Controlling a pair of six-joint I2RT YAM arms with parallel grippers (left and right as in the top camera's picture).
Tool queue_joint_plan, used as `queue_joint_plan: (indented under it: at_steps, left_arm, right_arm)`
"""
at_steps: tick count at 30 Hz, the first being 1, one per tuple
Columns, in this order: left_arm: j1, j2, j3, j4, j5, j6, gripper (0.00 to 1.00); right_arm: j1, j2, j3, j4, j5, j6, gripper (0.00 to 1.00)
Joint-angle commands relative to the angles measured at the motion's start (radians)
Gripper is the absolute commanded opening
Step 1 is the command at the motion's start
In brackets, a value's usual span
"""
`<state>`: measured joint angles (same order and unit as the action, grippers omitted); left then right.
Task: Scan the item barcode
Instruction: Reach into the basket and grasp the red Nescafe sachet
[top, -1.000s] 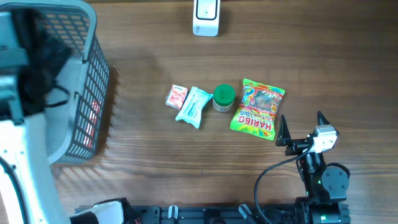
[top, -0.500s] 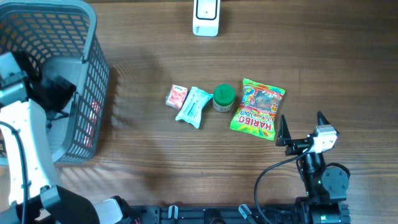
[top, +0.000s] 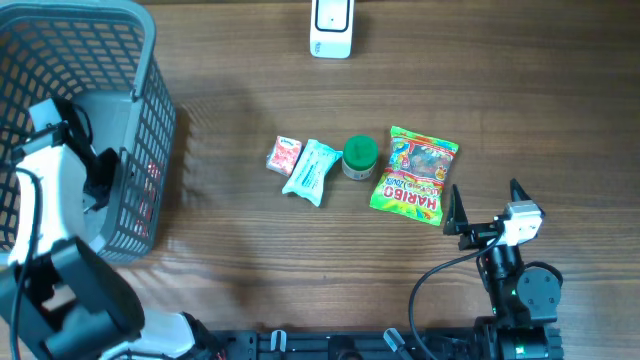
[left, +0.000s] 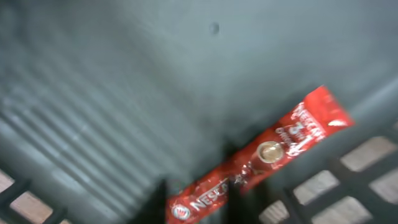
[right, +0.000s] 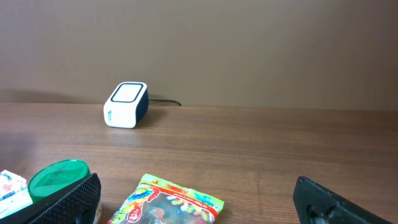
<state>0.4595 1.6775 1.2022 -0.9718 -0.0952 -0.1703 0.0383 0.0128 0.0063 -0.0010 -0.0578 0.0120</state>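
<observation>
Basket tight, table open on either side of one row

Mesh walls of the basket close in all round, and a red sachet lies along the foot of one wall. On the table, a small packet, teal packet, green-lidded jar and Haribo bag block the middle. Bare wood separates them from the scanner.

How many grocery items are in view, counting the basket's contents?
5. Four in a row beside the basket: pink packet, teal packet, green-lidded jar, candy bag. One red sachet lies inside it; more may be hidden there.
</observation>
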Motion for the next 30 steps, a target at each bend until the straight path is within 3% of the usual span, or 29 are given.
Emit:
queue_joint_plan:
  at_steps: [1, 5, 16, 22, 25, 26, 30]
  left_arm:
    - [0.004, 0.029, -0.008, 0.026, 0.165, 0.051, 0.04]
    - [0.004, 0.035, -0.008, 0.050, 0.381, 0.051, 0.04]
    - [0.004, 0.224, -0.008, 0.010, 0.381, 0.060, 0.04]
    - [0.004, 0.238, -0.008, -0.012, 0.143, 0.048, 0.04]
    - [0.010, 0.238, -0.007, -0.011, 0.068, -0.019, 0.04]
    - [0.015, 0.238, -0.004, -0.009, -0.079, -0.109, 0.04]
    - [0.019, 0.238, 0.003, 0.016, -0.126, -0.153, 0.04]
  right_arm:
    - [-0.003, -0.008, -0.001, 0.002, 0.013, -0.011, 1.00]
    - [-0.003, -0.008, -0.001, 0.002, 0.013, -0.012, 1.00]
    - [-0.003, -0.008, -0.001, 0.002, 0.013, -0.011, 1.00]
    - [-0.003, -0.008, -0.001, 0.002, 0.013, -0.011, 1.00]
    - [-0.003, -0.008, -0.001, 0.002, 0.013, -0.011, 1.00]
    - [-0.003, -0.008, -0.001, 0.002, 0.013, -0.011, 1.00]
    - [-0.003, -0.008, -0.001, 0.002, 0.013, -0.011, 1.00]
